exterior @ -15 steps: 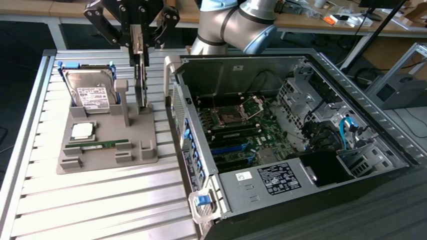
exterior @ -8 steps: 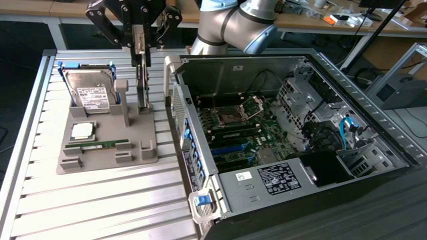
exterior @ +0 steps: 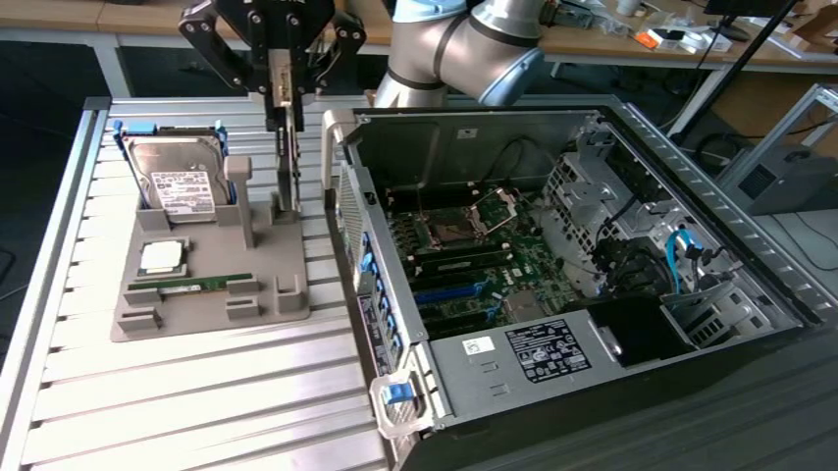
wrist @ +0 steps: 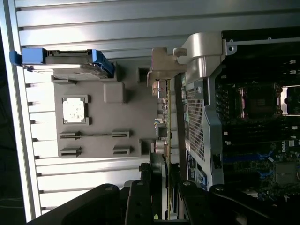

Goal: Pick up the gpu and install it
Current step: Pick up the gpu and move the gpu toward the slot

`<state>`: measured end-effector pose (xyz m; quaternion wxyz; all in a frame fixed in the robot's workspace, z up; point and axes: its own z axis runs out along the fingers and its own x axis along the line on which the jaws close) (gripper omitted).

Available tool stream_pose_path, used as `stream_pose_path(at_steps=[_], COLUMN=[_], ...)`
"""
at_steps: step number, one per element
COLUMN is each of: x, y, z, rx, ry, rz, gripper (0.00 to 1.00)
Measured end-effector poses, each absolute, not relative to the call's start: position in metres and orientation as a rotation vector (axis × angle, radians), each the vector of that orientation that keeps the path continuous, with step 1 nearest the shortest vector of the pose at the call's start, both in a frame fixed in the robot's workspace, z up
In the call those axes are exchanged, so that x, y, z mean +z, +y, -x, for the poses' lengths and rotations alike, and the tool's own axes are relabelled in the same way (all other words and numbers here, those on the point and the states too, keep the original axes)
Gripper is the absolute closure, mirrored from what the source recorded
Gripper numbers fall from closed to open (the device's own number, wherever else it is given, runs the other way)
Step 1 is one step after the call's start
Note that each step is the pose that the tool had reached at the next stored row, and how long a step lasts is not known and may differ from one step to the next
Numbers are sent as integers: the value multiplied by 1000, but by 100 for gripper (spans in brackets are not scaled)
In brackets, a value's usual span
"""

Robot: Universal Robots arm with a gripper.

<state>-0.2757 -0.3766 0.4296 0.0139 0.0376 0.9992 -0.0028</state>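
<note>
The gripper (exterior: 283,96) is clamped on the top of the gpu (exterior: 289,157), which stands upright directly beneath it at the gray holder's (exterior: 196,312) edge beside the open computer case (exterior: 524,355)

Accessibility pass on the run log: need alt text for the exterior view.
The gripper holds the gpu on edge at the gray fixture tray, which also carries a hard drive, beside an open computer case with its motherboard exposed.
</note>
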Motion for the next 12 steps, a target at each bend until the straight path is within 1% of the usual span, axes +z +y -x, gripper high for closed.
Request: stream_pose_path(at_steps=[12], x=[430], y=[-377], z=[268], rx=[-9], ry=[3111], rz=[-117], gripper=[73])
